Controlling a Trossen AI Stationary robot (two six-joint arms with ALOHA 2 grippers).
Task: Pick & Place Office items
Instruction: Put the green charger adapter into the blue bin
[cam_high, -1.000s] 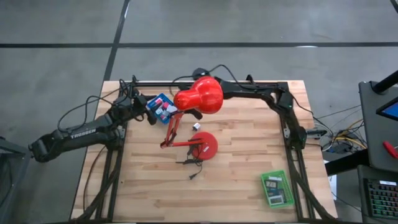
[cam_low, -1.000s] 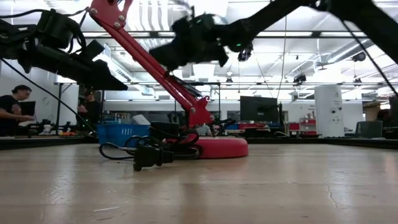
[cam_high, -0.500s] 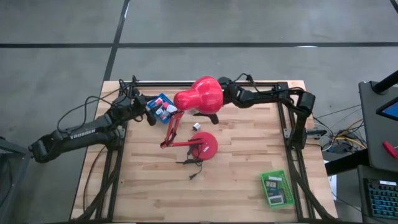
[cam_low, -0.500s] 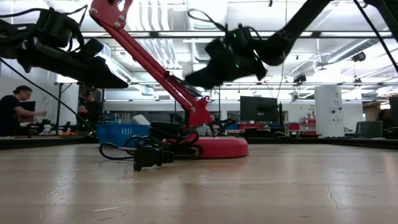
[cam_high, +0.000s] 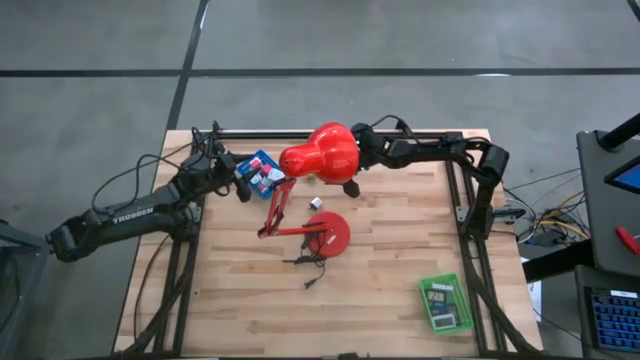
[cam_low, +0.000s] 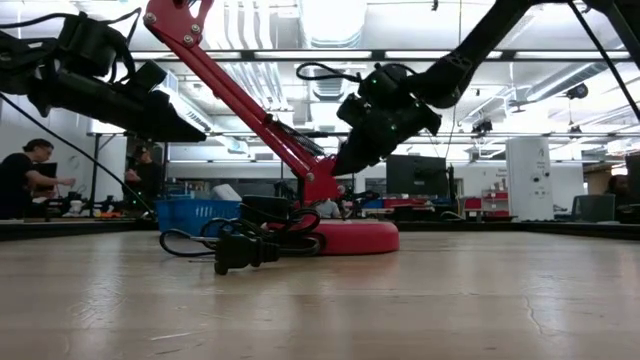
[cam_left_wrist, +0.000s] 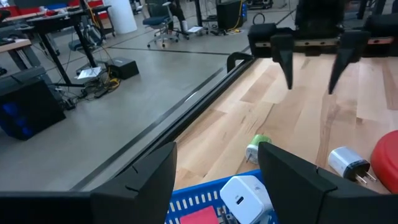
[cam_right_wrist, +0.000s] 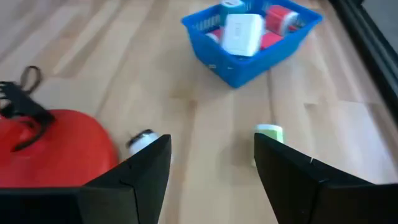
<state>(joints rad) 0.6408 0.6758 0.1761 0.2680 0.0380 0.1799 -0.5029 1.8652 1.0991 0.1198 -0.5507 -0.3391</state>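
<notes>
High: my right hand (cam_high: 350, 186) hangs beside lamp head (cam_high: 320, 153); left hand (cam_high: 243, 185) over blue tray (cam_high: 258, 160). Right wrist: fingers spread, empty; green item (cam_right_wrist: 268, 133) just ahead on worktop (cam_right_wrist: 323, 137). Risk: descending, I clip the lamp.

— So where are we today?

— A robotics lab or workshop, open-plan. In the low view, rows of ceiling strip lights (cam_low: 250, 30) run over benches loaded with monitors (cam_low: 415, 174) and gear.

— Anyone about?

— A person (cam_low: 22, 175) sits at a bench on the far side. The left wrist view shows a polished concrete floor (cam_left_wrist: 124, 93), rolling office chairs (cam_left_wrist: 163, 14) and work tables (cables trailing beneath them). The wooden table (cam_high: 390, 270) sits in a dark metal frame.
</notes>
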